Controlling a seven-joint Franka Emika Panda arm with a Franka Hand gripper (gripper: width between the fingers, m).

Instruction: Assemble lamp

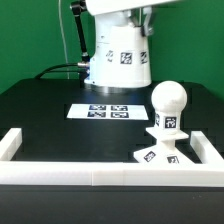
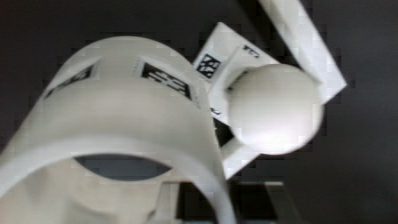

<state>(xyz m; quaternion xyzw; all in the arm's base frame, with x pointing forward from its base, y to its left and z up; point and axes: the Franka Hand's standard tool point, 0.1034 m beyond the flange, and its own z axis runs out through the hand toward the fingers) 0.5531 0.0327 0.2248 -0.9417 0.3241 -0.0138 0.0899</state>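
Note:
My gripper (image 1: 121, 28) is shut on the white cone-shaped shade (image 1: 121, 62) and holds it in the air above the back of the table. In the wrist view the shade (image 2: 116, 110) fills the left and middle of the frame, and its wall runs between my two dark fingers (image 2: 199, 200). The ball-shaped bulb (image 1: 167, 103) stands upright on the flat square base (image 1: 158, 154) at the front of the exterior view's right. The shade hangs higher than the bulb and to the exterior view's left of it. In the wrist view the bulb (image 2: 276, 105) sits right beside the shade, with the base (image 2: 221, 58) behind it.
The marker board (image 1: 108, 111) lies flat in the middle of the black table. White border rails run along the front (image 1: 100, 172), the exterior view's left (image 1: 12, 145) and right (image 1: 208, 150). A rail (image 2: 306, 40) also shows in the wrist view.

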